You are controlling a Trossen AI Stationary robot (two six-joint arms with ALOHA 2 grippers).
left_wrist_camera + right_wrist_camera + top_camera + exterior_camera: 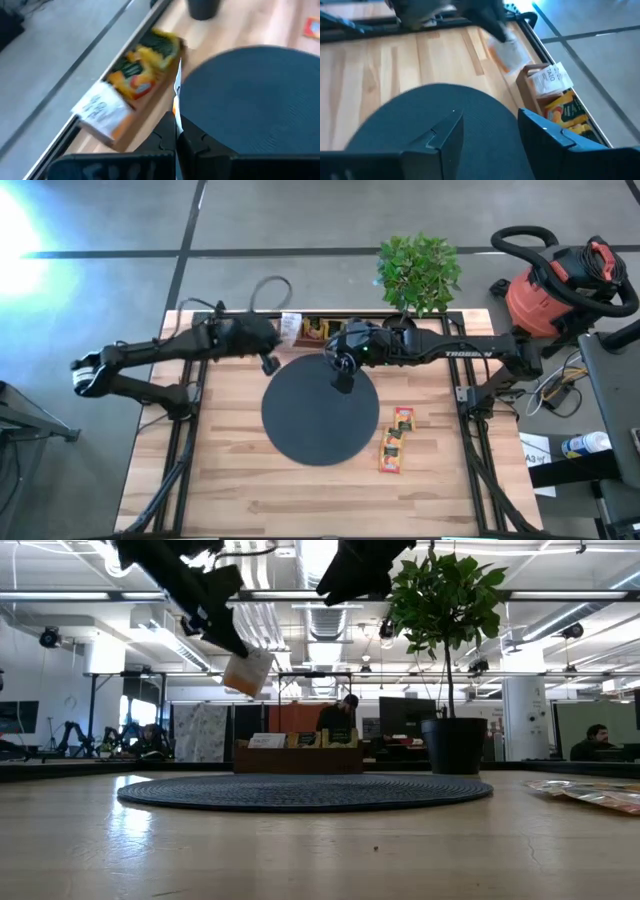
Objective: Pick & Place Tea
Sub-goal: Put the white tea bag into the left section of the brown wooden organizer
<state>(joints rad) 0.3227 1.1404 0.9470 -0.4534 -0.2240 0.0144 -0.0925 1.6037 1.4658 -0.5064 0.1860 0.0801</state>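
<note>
Two dark arms reach over the wooden table [240,500] toward its back edge, one from each side. On the left side, the left gripper [270,365] hangs above the table, just beside the back-left rim of the round black mat [320,430]. Its fingers are pressed together on a tea sachet [247,672], white with orange, which hangs in the air below the fingertips in the low view and is also visible from the right wrist camera [507,52]. In the left wrist view only the thin edge of this sachet [176,92] shows between the closed fingers. Behind the mat, at the back edge of the table, stands a small wooden box [312,330] with more sachets standing upright inside, white, orange and yellow-green ones [137,70]. Further to the right, the right gripper [343,380] is above the back part of the mat, and its fingers [445,135] stand apart with nothing between them. A potted plant [418,272] stands at the back of the table, right of the box. On the right part of the table, just beside the mat, several more tea sachets [395,442] lie flat on the wood in a short row. Beyond the table on the right is a red vacuum cleaner [560,285] on the floor.
</note>
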